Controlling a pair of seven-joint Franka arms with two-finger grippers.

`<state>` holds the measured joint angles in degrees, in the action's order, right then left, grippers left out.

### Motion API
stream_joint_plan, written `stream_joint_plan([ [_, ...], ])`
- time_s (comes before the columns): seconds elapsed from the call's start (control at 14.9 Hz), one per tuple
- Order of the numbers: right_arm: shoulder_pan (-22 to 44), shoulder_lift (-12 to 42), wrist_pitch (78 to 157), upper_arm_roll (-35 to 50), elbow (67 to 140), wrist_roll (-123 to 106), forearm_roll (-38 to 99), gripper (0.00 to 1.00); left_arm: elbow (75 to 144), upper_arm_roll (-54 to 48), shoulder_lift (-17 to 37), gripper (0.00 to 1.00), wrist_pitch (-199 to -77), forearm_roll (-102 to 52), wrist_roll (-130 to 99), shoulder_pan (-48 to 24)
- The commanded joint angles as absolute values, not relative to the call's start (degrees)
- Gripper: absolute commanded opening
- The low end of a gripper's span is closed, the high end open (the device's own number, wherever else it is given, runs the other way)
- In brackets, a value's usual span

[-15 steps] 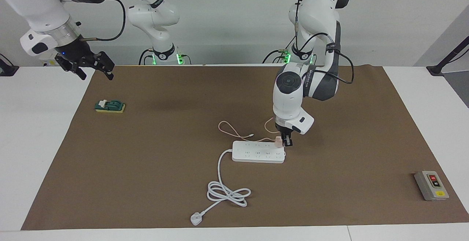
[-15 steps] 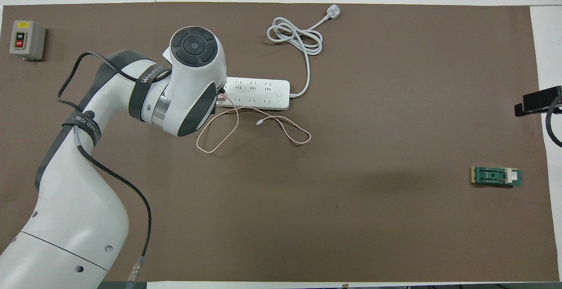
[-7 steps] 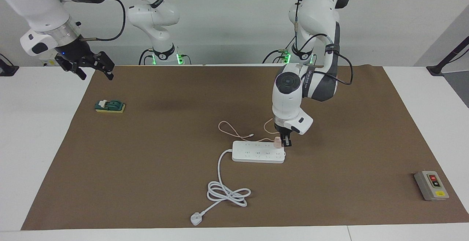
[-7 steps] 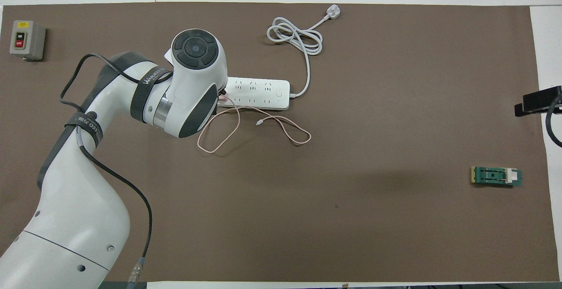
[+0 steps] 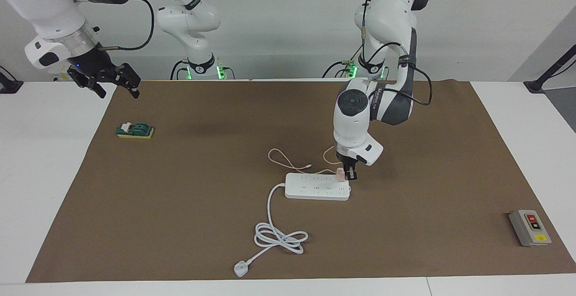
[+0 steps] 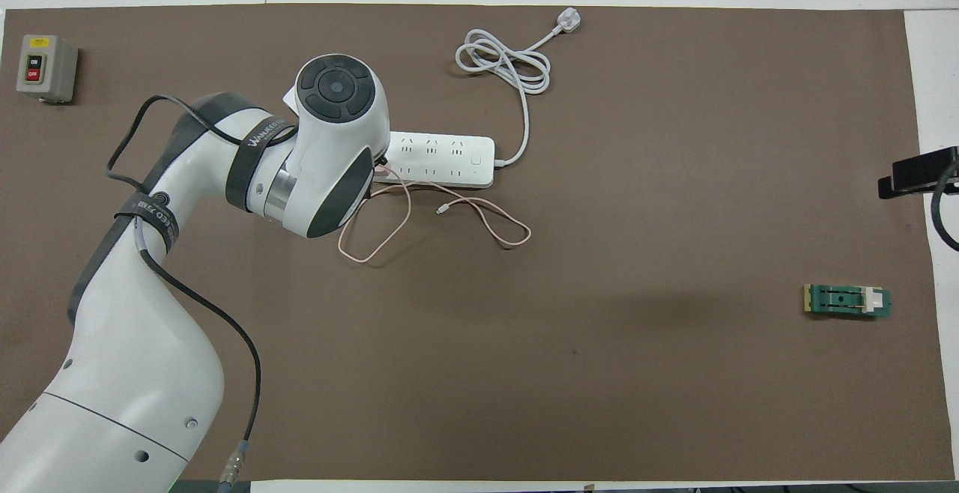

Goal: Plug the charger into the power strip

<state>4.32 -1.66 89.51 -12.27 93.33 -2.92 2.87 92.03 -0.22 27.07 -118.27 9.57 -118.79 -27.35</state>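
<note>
The charger [image 5: 340, 175] is being seen seated on the power strip [image 5: 317, 186], at the strip's end toward the left arm's side of the counter [image 5: 180, 188], in the row of outlets nearer to the robots. Compared with a second ago, the left end effector [image 5: 350, 174] has barely moved, and the pale pink cube is still being seen low against the strip's top face. The left end effector's fingers are being seen just beside the cube, but whether they are clamped on it or already parted cannot be told. In the overhead view the cube is being hidden by the left arm's wrist, and only the pink cable [image 6: 404, 212] is being shown, looping on the mat nearer to the robots than the strip. From this it is being judged that insertion is essentially done and that the retreat is still to come. The right end effector [image 5: 114, 82] is being held waiting, fingers apart, over the mat's corner at the right arm's end.
</note>
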Motion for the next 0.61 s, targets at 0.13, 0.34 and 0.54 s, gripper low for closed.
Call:
stream_joint_plan([
  [0.13,4.2,-2.0,88.3,-12.0,93.0,-3.9,1.8,1.0,96.1,0.2,25.9,0.0,-121.6,10.1,-119.0,-28.1],
  [0.34,4.2,-2.0,88.3,-12.0,93.0,-3.9,1.8,1.0,96.2,0.2,27.9,0.0,-122.1,10.3,-119.0,-28.1],
  [0.54,4.2,-2.0,88.3,-12.0,93.0,-3.9,1.8,1.0,100.4,0.2,27.7,0.0,-126.6,10.2,-119.0,-28.2],
])
